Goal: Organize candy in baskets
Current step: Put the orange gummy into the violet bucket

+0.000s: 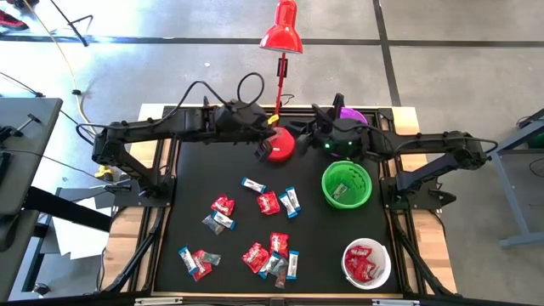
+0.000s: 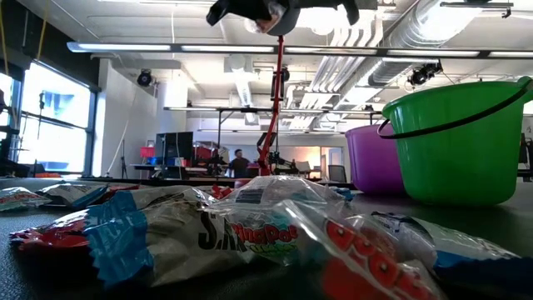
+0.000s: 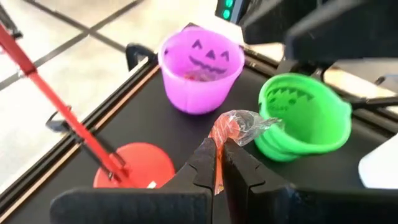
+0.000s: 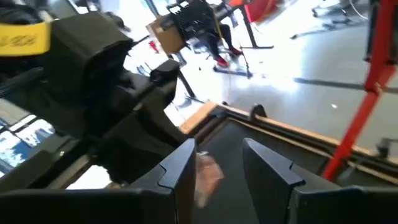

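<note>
Plainly the sorting is only partly done: the white basket (image 1: 366, 263), well away from both grippers at the table's near right corner, already holds a heap of red wrappers, the purple basket (image 3: 200, 70) shows a few sweets at its bottom, and the green basket (image 1: 346, 184) seems to hold only a piece or two, while more than a dozen loose candies (image 1: 269, 202) lie scattered over the black table (image 1: 191, 191), between and nearer than the two arms. The left gripper (image 3: 219, 155) is held up at the back of the table beside the red lamp's base (image 1: 280, 144), its fingers pinched tight on a sweet in a red and clear crinkled wrapper (image 3: 239, 126), which sticks out ahead of the fingertips; beyond it stand the purple basket with its pumpkin face and, off to one side, the green one with a like face. The right gripper (image 4: 217, 158) hangs just opposite, near the purple basket, its fingers standing apart, with the left gripper's sweet seen between them. What is left, I judge, is to drop this sweet into its basket and then clear the many red, blue-and-white and dark silvery pieces, small, flat, glossy and crumpled, some overlapping in twos and threes
</note>
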